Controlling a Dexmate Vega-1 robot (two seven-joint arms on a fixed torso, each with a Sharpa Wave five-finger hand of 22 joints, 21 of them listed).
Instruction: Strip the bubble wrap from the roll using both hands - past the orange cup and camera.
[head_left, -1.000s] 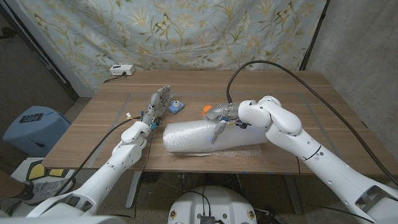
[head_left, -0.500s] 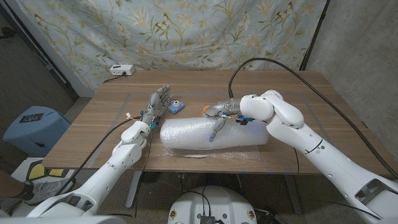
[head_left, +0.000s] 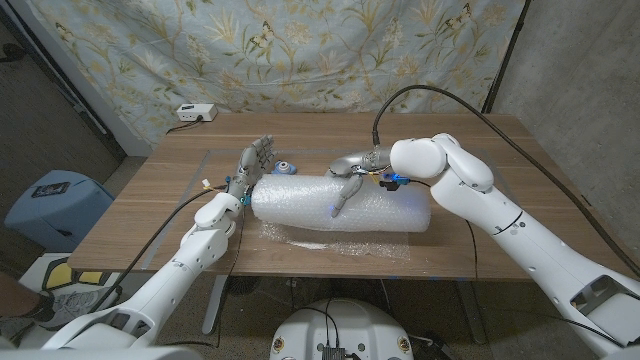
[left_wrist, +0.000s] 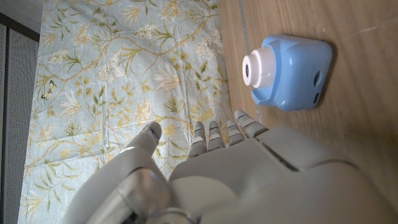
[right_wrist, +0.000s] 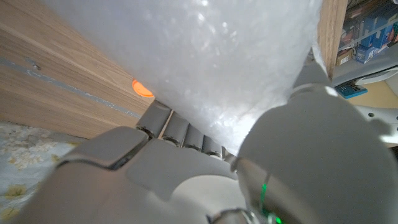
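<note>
The right hand is laid over the top of the roll of bubble wrap, fingers on its far side and thumb down its near face, so the wrap is gripped. The left hand is held upright with fingers apart, holding nothing, just beside the roll's left end. The roll is held up over the middle of the bench. The blue camera stands just behind the roll. A sliver of the orange cup is seen behind the roll.
</note>
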